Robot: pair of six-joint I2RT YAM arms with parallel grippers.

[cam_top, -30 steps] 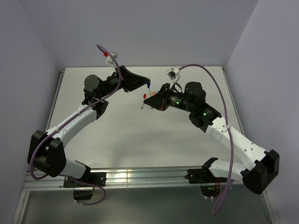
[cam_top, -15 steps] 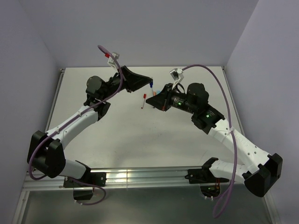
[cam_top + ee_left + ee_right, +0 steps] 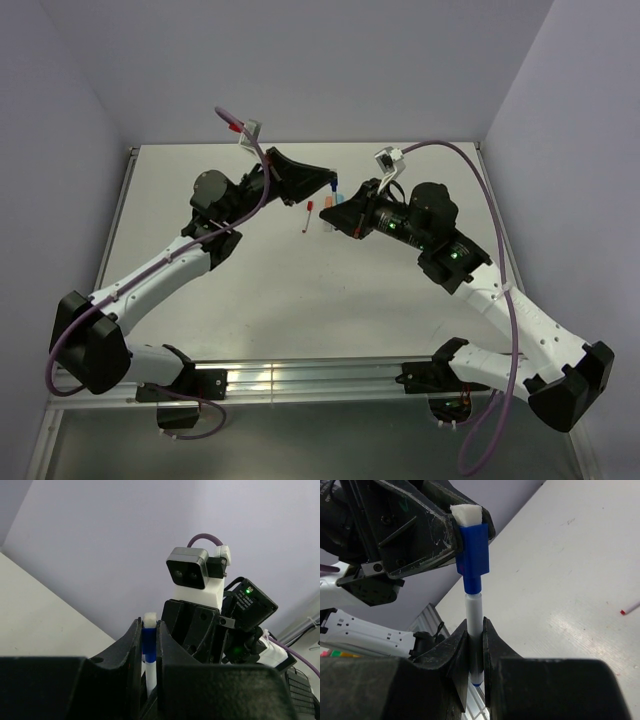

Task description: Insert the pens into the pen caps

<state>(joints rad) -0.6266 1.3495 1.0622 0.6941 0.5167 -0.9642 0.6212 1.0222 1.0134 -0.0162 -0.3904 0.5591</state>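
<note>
Progress: one pen is meeting its cap in mid-air. The whitish barrel shows below the cap; whether it is fully seated is not clear.
Left to do: a red-tipped stick [image 3: 308,216] lies loose on the table [image 3: 250,290], with an orange piece [image 3: 327,205] just beside it. Both are too small to tell whether they are capped, so more pairings likely remain.
Left arm [image 3: 160,265]: reaches from its near-left base up and across toward the table's middle, forearm raised, wrist pointing right.
Left pincer [image 3: 327,186]: closed on the dark blue cap, fingers pressed to its sides.
Dark blue cap [image 3: 473,550]: held above the table, white plug at its far end, open end facing the other arm.
Pen [image 3: 474,625]: whitish barrel with a blue tail end. It stands in line with the cap, its front end inside the cap's mouth.
Right pincer [image 3: 475,635]: clamped on the pen's barrel, low down near the tail.
Right arm [image 3: 500,300]: stretches from the near-right base toward the centre, wrist aimed left, facing the left pincer tip to tip.
Next, as a judgement: a short push along the shared axis should finish this pair.
</note>
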